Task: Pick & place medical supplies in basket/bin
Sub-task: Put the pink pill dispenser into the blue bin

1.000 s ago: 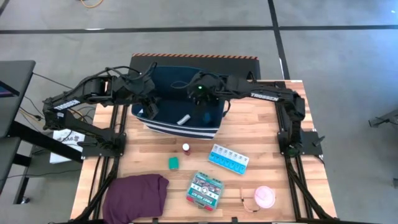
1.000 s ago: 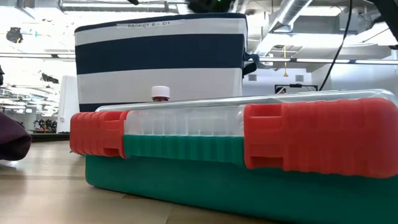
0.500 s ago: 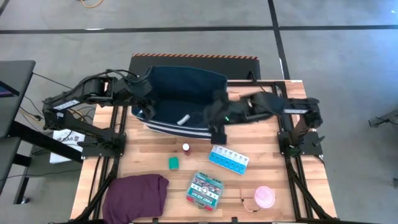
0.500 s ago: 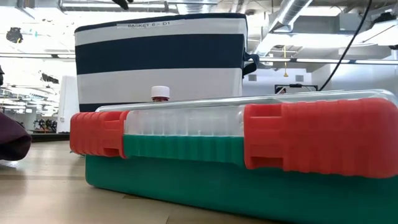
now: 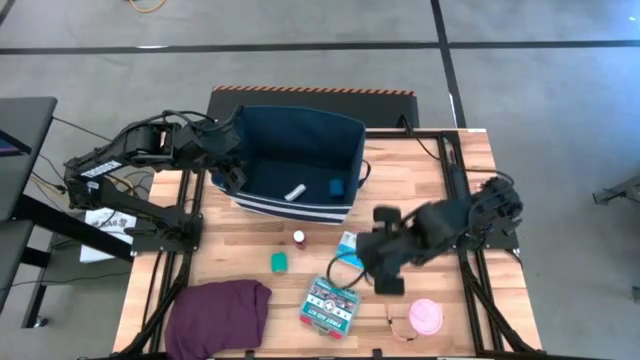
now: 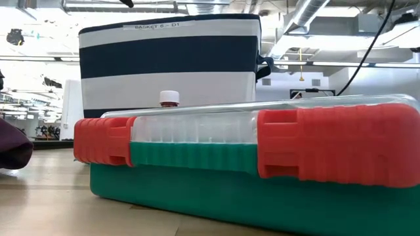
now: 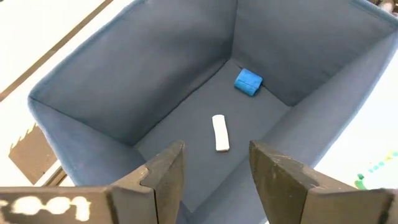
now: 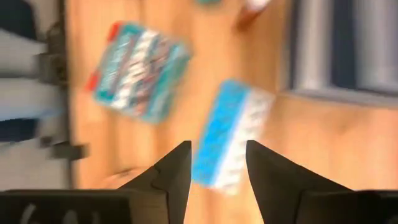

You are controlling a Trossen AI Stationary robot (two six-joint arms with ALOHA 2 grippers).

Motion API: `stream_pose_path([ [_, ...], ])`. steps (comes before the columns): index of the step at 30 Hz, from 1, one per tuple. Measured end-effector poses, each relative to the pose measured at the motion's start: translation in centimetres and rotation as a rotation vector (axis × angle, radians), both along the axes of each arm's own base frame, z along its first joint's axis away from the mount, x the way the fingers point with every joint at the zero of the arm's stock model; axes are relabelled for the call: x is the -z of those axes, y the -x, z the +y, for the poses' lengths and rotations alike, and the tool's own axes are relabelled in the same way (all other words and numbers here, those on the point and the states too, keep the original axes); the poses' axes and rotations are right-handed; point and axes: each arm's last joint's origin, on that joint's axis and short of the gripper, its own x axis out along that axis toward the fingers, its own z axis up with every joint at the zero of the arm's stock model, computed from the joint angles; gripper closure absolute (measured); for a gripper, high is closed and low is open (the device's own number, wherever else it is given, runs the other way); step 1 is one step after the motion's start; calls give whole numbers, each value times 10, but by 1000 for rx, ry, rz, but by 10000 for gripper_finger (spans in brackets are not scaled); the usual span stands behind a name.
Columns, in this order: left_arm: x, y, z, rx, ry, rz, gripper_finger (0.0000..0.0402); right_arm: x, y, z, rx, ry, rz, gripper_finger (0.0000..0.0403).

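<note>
The navy basket (image 5: pixel 295 150) stands at the table's far middle, with a white tube (image 7: pixel 220 132) and a blue block (image 7: pixel 248 81) on its floor. My left gripper (image 7: pixel 214 180) hangs open over the basket's left rim. My right gripper (image 8: pixel 217 165) hovers open above the light-blue pill organizer (image 8: pixel 230 143), which lies flat on the wood; in the high view the arm covers most of the organizer. The white-capped red vial (image 5: pixel 299 238) stands upright. The green block (image 5: pixel 279 261), the green-white box (image 5: pixel 330 305) and the pink tape roll (image 5: pixel 425 316) lie on the table nearer the front.
A purple cloth (image 5: pixel 220 312) lies bunched at the near left corner. In the low view the box (image 6: pixel 249 170) fills the foreground, with the vial's cap (image 6: pixel 169 98) and the striped basket wall (image 6: pixel 170 59) behind it. Bare wood (image 5: pixel 420 180) shows right of the basket.
My right gripper has swung from above the basket toward the table's near edge and its right, and now hangs over the pill organizer, tipped further downward. The blue block shows on the basket floor where that gripper hovered before.
</note>
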Motion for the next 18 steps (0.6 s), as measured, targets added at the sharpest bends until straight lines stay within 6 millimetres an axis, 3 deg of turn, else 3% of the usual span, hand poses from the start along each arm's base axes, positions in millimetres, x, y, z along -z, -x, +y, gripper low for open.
stream_pose_path([
  [7, 0, 0, 0, -19, 16, -11, 232, 55, -19, 62, -10, -101, 187, 271],
  [10, 0, 0, 0, -25, 30, -17, 232, 85, -21, 79, 88, -44, 302, 273],
  [18, 1, 0, -1, -21, 80, -31, 232, 153, -32, 116, 97, 23, 456, 255],
])
